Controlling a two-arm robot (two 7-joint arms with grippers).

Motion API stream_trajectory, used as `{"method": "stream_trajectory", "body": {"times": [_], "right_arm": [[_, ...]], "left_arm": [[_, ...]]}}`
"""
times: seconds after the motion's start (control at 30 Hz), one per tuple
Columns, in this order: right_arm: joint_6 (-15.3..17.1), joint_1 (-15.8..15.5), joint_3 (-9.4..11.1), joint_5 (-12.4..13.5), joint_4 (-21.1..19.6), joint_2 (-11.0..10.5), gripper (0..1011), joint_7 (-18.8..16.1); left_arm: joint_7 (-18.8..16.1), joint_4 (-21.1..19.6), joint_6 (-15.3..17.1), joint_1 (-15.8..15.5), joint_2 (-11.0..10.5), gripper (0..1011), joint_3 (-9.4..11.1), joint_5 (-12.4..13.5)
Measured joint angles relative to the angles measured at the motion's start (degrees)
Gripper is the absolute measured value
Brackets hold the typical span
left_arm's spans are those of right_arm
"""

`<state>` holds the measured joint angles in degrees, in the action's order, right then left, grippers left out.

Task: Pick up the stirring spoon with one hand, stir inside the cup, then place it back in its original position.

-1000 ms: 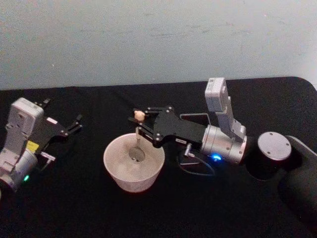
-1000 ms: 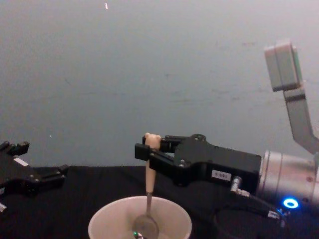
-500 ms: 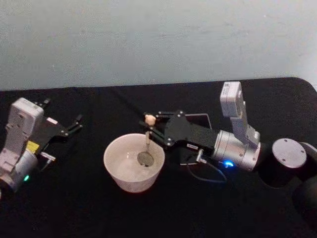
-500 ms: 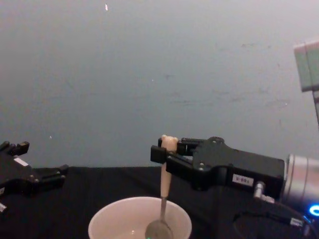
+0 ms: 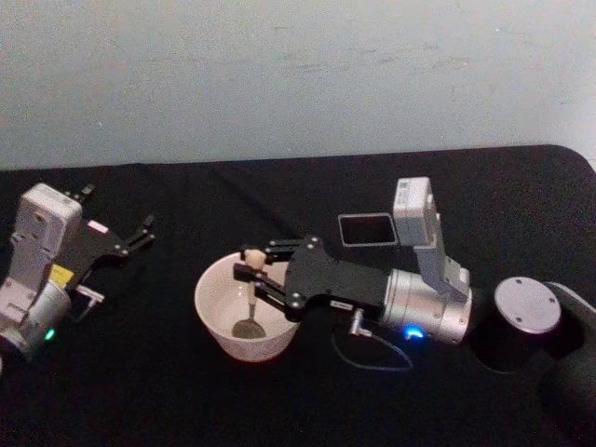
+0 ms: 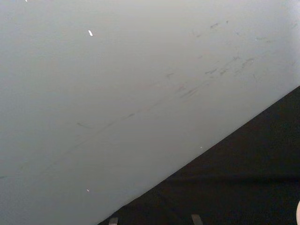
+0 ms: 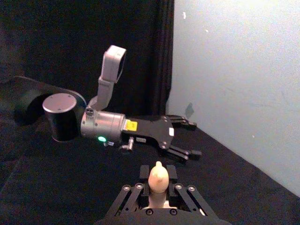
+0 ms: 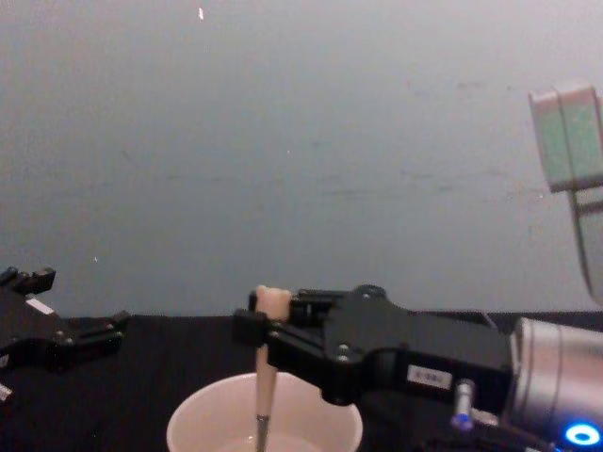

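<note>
The right gripper (image 5: 250, 273) reaches in level from the right edge of the table (image 5: 140, 391), its silver wrist (image 5: 428, 307) lying flat and its fingers pointing left over the cup (image 5: 210, 291). The fingers are clenched on the spoon (image 5: 250, 257), gripping the stick just under the bear head. The spoon stands nearly upright, and its bowl end is down inside the cup, near the bottom. The cup sits toward the front of the table, about midway between the left and right edges. A dark square holder (image 5: 366, 229) lies behind the gripper, nearer the back edge. The left gripper (image 5: 119, 212) rests near the left edge, fingers spread apart and holding nothing, pointing toward the back.
</note>
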<state>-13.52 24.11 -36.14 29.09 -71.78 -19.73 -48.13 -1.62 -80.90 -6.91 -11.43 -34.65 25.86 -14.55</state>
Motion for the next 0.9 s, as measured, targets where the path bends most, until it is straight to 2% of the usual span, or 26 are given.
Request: {"method": "stream_trajectory", "body": {"times": [0.23,0.53,0.9], "right_arm": [[-0.67,1.93,-0.75,-0.39,2.61,2.10,211,0.55],[-2.01,4.77,-0.36,-1.49,7.68,4.31,211,1.71],[-2.33,5.01,1.01,-1.81,8.85,4.15,211,2.23]], "left_arm": [[0.00,0.00,0.00,0.00,0.00,1001,0.00,0.00],[0.00,0.00,0.00,0.00,0.00,1001,0.00,0.00],[0.00,0.00,0.00,0.00,0.00,1001,0.00,0.00]]}}
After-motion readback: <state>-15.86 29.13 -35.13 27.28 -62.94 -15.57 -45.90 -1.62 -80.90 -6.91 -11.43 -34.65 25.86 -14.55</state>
